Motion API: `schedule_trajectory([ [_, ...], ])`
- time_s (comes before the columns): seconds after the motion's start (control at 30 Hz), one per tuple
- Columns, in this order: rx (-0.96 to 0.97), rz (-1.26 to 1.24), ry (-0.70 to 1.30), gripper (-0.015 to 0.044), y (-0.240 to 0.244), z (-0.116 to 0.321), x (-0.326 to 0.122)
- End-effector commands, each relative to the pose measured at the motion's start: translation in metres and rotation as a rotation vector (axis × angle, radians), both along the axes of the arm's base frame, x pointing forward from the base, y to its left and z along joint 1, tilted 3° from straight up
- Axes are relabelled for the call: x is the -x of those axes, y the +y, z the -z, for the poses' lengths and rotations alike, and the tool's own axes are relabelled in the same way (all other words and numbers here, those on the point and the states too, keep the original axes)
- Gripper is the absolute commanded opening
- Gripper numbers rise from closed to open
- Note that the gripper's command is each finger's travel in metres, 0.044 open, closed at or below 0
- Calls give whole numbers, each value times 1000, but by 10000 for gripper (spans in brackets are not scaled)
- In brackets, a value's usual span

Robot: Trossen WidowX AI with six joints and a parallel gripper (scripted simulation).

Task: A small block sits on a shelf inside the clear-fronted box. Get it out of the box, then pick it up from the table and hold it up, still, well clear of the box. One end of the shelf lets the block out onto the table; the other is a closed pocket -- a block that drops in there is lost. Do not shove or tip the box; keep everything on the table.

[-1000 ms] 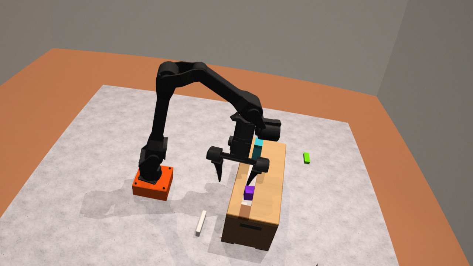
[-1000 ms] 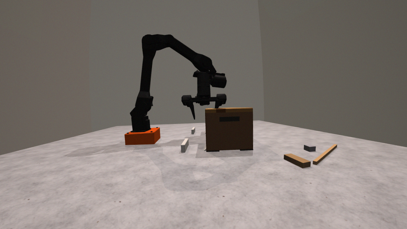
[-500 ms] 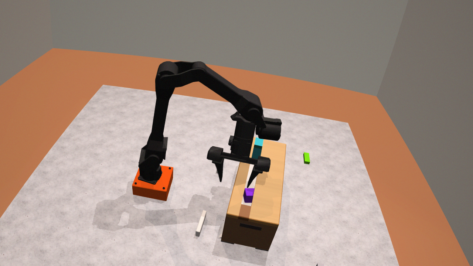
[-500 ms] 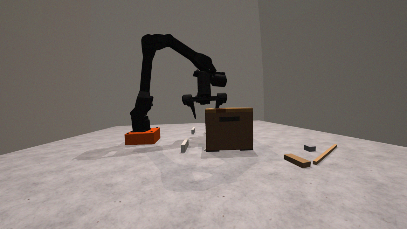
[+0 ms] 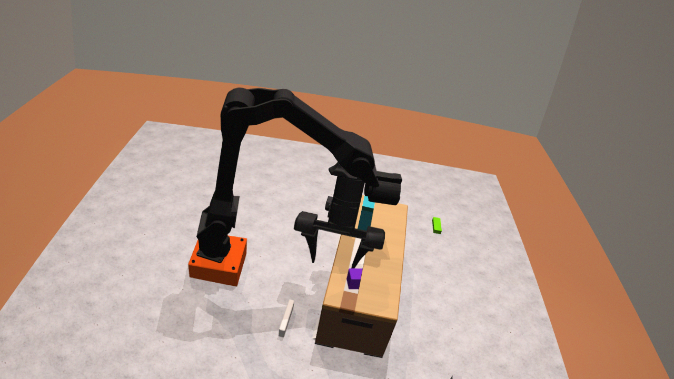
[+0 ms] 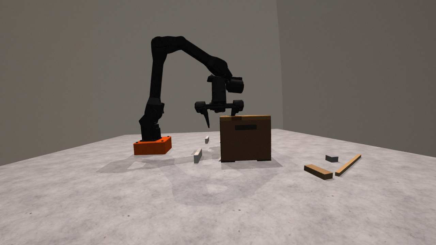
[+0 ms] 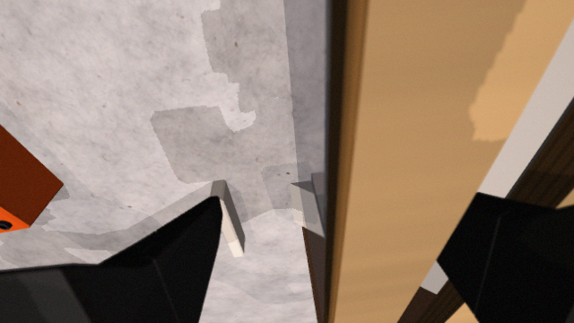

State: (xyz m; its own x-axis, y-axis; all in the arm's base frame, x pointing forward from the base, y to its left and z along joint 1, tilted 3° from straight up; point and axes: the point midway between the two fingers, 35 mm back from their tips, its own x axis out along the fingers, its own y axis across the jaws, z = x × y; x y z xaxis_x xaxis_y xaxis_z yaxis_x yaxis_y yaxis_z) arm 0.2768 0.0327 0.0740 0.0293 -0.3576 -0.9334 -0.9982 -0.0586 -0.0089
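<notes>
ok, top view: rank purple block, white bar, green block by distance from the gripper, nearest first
1. Purple block: in the box's slot, just ahead of the finger that is down in the slot; the gripper is open and empty.
2. White bar: on the table beside the box, on the robot-base side.
3. Green block: on the table past the far side of the box.

purple block (image 5: 354, 277), in tan box (image 5: 388, 263) slot, near one end

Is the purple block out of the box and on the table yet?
No, in the top view the purple block sits down in the slot of the box, just ahead of one open gripper finger.
</notes>
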Motion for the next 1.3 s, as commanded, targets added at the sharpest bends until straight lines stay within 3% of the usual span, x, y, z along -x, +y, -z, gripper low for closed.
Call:
schedule_trajectory([
  [0.0, 2, -4, -2, 400, -5, -1, 0],
  [1.27, 4, -4, -2, 400, -20, -1, -2],
])
